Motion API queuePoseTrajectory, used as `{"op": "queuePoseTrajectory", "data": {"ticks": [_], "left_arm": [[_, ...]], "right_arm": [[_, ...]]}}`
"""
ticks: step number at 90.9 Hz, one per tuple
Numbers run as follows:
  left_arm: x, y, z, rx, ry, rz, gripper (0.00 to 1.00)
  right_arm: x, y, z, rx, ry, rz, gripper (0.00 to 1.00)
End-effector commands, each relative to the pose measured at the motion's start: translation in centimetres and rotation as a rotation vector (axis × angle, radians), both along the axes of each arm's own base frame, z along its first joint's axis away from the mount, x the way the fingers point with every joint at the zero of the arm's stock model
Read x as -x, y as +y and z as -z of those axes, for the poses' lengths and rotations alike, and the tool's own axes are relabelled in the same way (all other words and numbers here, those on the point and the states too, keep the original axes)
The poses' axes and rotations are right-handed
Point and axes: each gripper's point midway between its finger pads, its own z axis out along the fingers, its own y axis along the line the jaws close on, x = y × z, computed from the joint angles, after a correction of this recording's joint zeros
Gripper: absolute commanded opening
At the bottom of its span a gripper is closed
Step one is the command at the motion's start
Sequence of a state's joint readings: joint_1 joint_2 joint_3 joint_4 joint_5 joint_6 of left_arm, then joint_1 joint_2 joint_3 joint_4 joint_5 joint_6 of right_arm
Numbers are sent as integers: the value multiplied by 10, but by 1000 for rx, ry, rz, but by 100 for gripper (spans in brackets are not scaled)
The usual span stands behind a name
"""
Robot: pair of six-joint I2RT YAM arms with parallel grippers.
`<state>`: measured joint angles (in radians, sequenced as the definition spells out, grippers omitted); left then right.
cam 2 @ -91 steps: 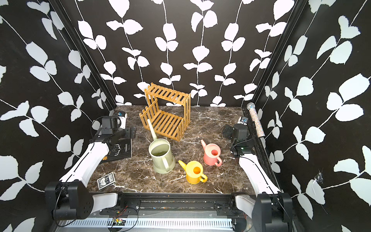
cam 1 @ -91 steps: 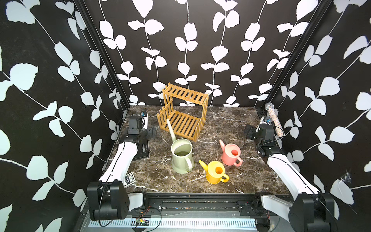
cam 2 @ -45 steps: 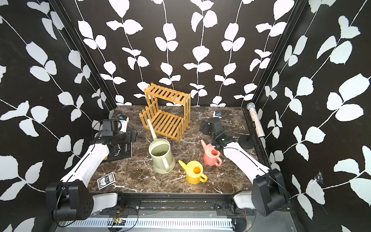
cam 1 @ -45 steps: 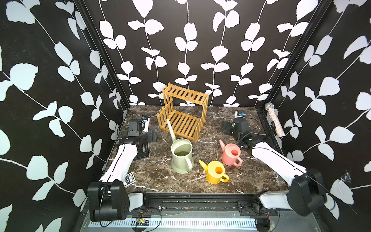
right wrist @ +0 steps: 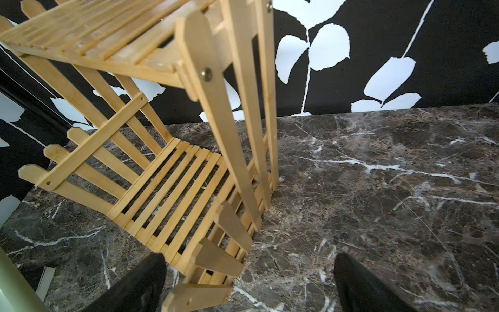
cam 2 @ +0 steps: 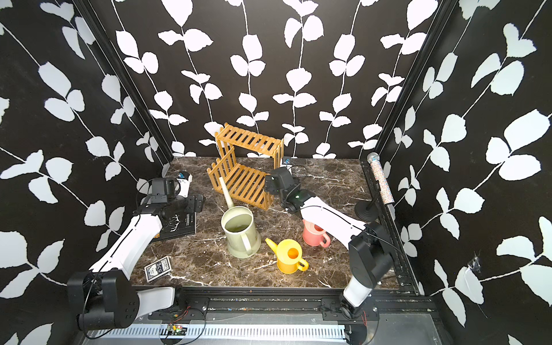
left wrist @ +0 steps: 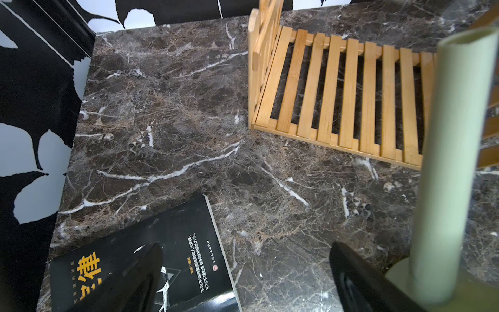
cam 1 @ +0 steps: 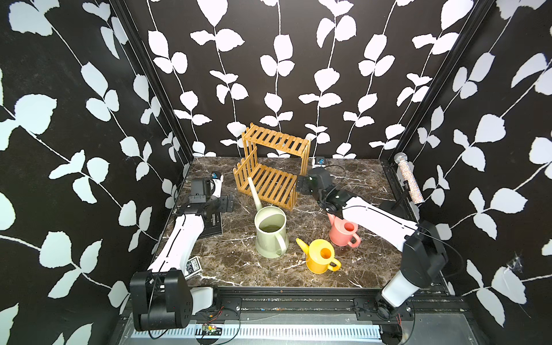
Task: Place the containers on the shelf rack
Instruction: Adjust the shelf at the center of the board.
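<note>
The wooden shelf rack (cam 1: pixel 270 182) (cam 2: pixel 243 182) stands at the back middle of the marble table. In front of it is the large sage-green can (cam 1: pixel 270 236) (cam 2: pixel 240 233), its spout (left wrist: pixel 453 162) leaning toward the rack. The yellow can (cam 1: pixel 319 257) (cam 2: pixel 288 257) and the pink can (cam 1: pixel 343 234) (cam 2: pixel 315 237) stand to its right. My right gripper (cam 1: pixel 300 186) (right wrist: pixel 249 256) is open at the rack's front right corner (right wrist: pixel 216 259), holding nothing. My left gripper (cam 1: pixel 224 203) (left wrist: pixel 245 247) is open above the table, left of the green can.
A black book (cam 1: pixel 213 224) (left wrist: pixel 189 243) lies under my left gripper, and a card deck (cam 1: pixel 192 264) lies nearer the front. A glittery microphone on a stand (cam 1: pixel 407 179) leans at the right edge.
My right arm has swung from the table's right edge across to the rack's front right corner. The left gripper has stayed nearly still. The cans have not moved.
</note>
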<state>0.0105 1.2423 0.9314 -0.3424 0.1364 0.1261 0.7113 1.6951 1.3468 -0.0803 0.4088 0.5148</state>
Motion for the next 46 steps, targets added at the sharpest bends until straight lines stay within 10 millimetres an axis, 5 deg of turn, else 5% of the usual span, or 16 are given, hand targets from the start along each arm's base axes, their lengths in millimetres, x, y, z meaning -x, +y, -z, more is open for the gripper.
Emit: {"op": "queuePoseTrajectory", "data": {"ticks": [1,17,46], "left_arm": [[6,1,-3,-1,-12,13,98],[5,2,-3,-4,-23,10,99],[6,-3,-2,28,-18,25,99]], "right_arm": [[-4,13,3,5,13,29,98],[-5,23,21,5,72,75,99],[-6,11,46,43,127,165,99]]}}
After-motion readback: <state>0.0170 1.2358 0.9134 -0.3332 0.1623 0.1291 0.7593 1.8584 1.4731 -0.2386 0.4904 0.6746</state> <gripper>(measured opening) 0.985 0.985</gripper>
